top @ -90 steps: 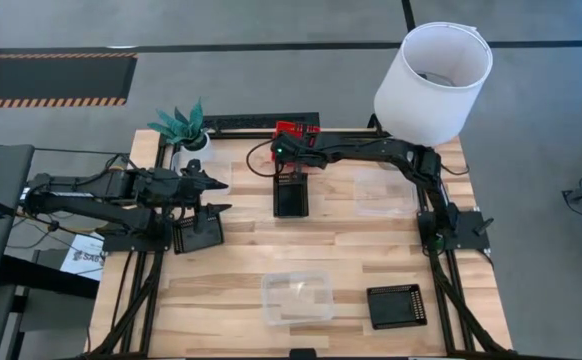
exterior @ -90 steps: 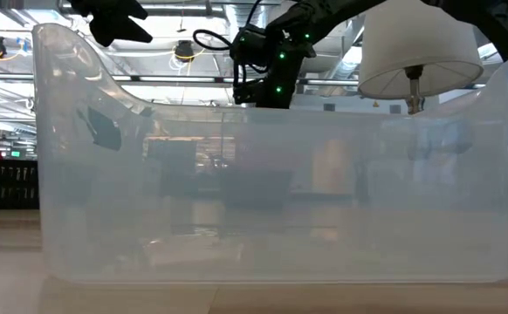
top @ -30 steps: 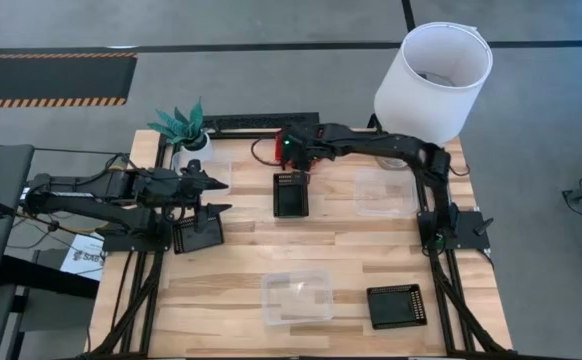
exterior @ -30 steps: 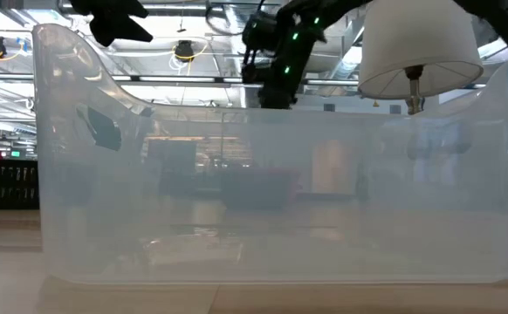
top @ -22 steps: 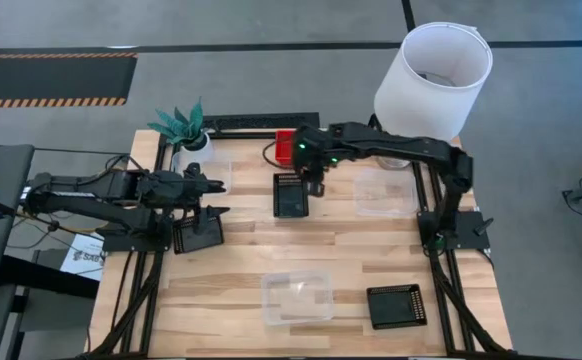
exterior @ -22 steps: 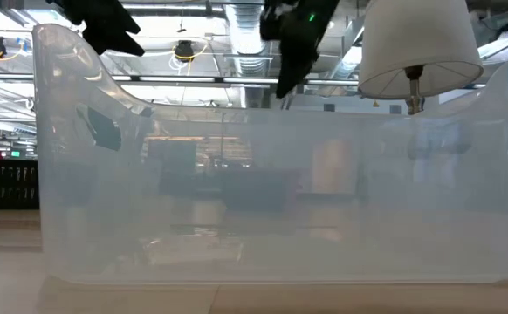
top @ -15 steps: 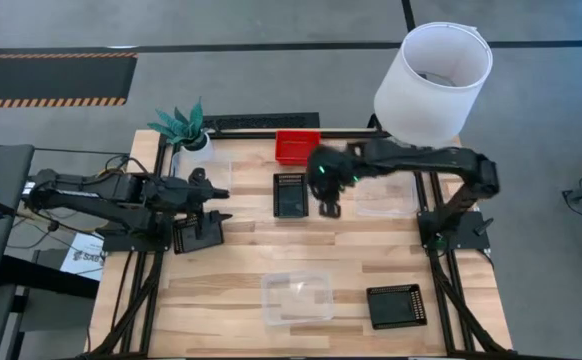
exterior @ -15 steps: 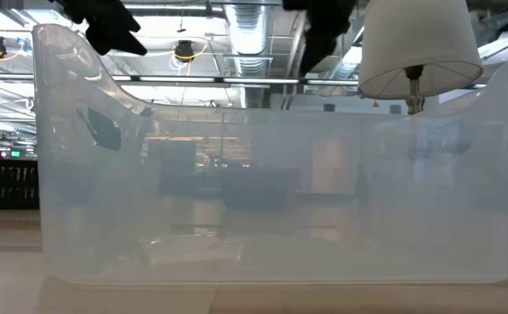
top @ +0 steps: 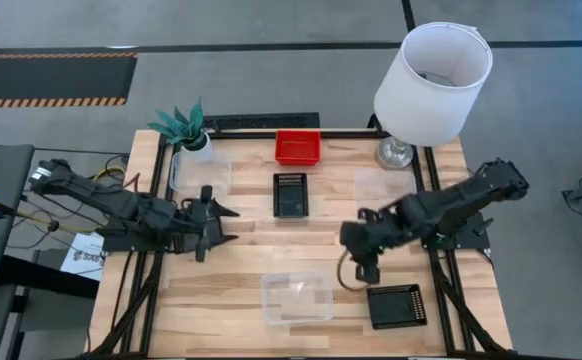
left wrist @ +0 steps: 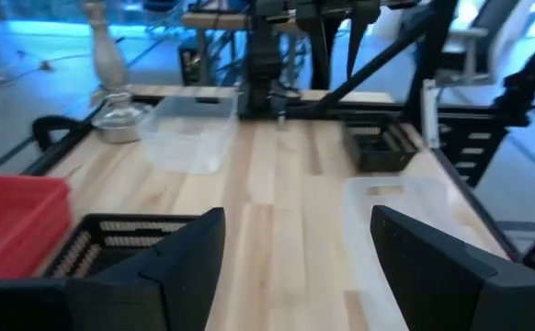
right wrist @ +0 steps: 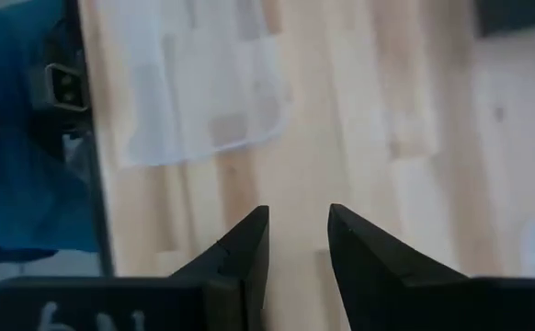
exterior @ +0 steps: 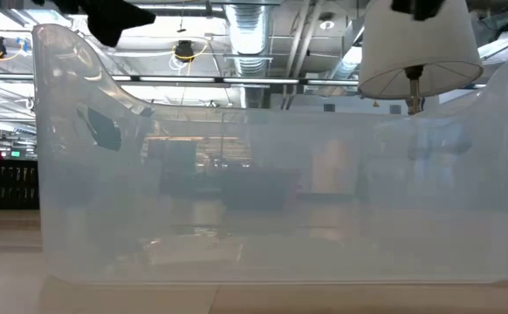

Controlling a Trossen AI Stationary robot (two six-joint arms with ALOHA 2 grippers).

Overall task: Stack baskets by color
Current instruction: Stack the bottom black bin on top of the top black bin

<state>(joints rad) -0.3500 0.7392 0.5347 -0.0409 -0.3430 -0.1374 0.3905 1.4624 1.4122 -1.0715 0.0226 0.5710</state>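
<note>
A red basket (top: pixel 298 148) sits at the far middle, with a black basket (top: pixel 290 194) just in front of it. Clear baskets lie at the far left (top: pixel 200 170), at the right (top: pixel 384 190) and near the front edge (top: pixel 297 297). A second black basket (top: pixel 396 306) is at the near right. My left gripper (top: pixel 226 222) hovers open at the left, pointing across the table. My right gripper (top: pixel 365 268) hangs above bare wood between the front clear basket and the near black one, fingers (right wrist: pixel 249 244) apart with nothing between them.
A white lamp (top: pixel 431 75) stands at the far right corner and a small potted plant (top: pixel 183 128) at the far left. In the low view the front clear basket (exterior: pixel 271 201) fills the picture. Bare wood lies in the table's middle.
My right gripper has swung from above the red basket at the far middle across the table toward the near right, tipping further down; the red basket now shows uncovered. My left gripper has swung a little toward the near edge and sunk. No basket has moved.
</note>
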